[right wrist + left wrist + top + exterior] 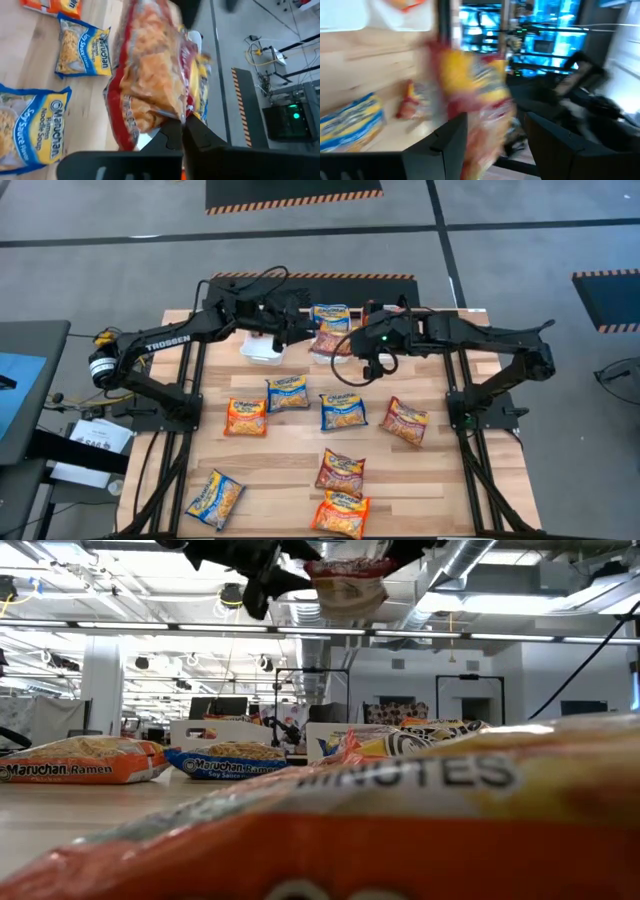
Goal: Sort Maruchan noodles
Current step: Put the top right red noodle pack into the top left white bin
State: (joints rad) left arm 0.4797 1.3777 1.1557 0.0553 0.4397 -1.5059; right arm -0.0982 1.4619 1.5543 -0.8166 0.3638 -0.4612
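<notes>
Open lab behind, light wooden table (290, 470) with Maruchan packets scattered flat.

Near edge: orange packet (340, 515), dark red packet (341, 472) just behind it, blue packet (215, 498) off to the left. Mid-table row: orange one (246, 417), two blue ones (288, 392) (343, 411), another red one (404, 420).

Far side is where the action is. Right gripper (182, 131) is clamped on an edge of the red packet (155, 75), holding it in the air above the table — it hangs from the pinch, well clear of the rest. Left gripper (495, 135) is right next to it, fingers half open, the packet sitting in the gap but not gripped. White bins (263, 348) sit just below them at the far edge; a blue packet (330, 313) lies in one of them.

Looks like a hand-off or a drop into a bin — can't tell which. To do it well:
- If hand-off: left should close on a solid part of the packet before right lets go.
- If drop: centre it over the right bin first — glossy film, thin edge pinch, it could swing or slip.
</notes>
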